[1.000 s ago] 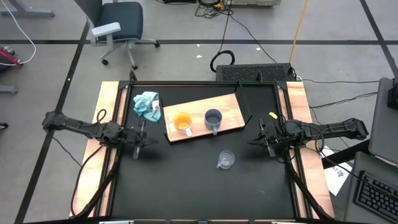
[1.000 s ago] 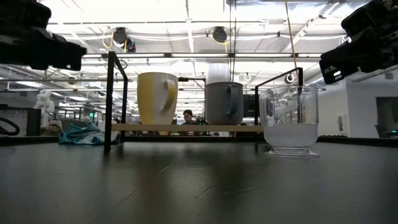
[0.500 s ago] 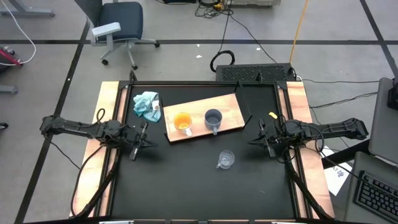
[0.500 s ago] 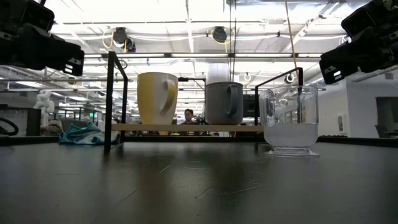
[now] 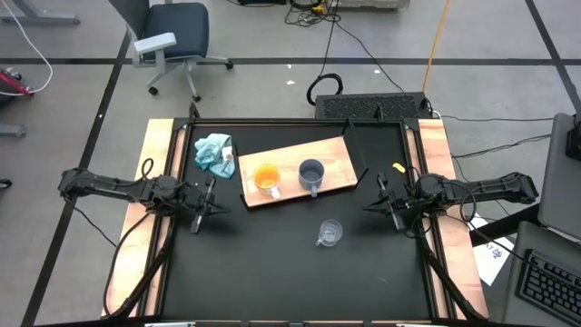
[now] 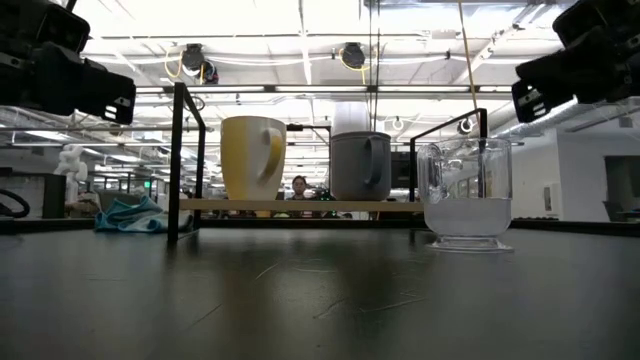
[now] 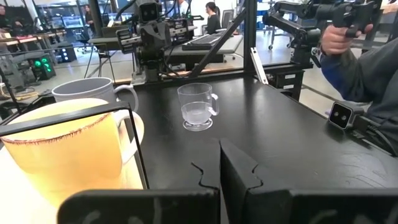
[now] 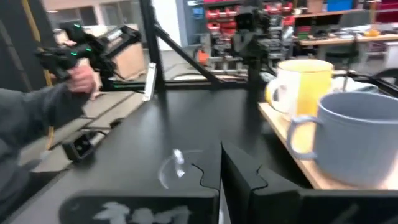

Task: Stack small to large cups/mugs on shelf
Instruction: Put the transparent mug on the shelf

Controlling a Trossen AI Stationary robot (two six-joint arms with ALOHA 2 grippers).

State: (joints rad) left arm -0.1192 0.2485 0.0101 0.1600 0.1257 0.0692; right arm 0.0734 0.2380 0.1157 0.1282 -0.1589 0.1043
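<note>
1. High view: the orange mug and grey mug stood on the shelf at centre; the glass cup sat below it on the table. The left gripper waited mid-left, the right gripper mid-right.
2. Low view: the glass cup stood right of centre.
3. Wrist views: both grippers' fingers were together.

The left gripper is seen drawn back a little toward the table's left edge compared with a second ago, its arm folded slightly further outward; in the low view it sits a touch lower and nearer the picture's edge. The right gripper is shown raised in the low view compared with half a second ago, higher above the clear glass cup.
</note>
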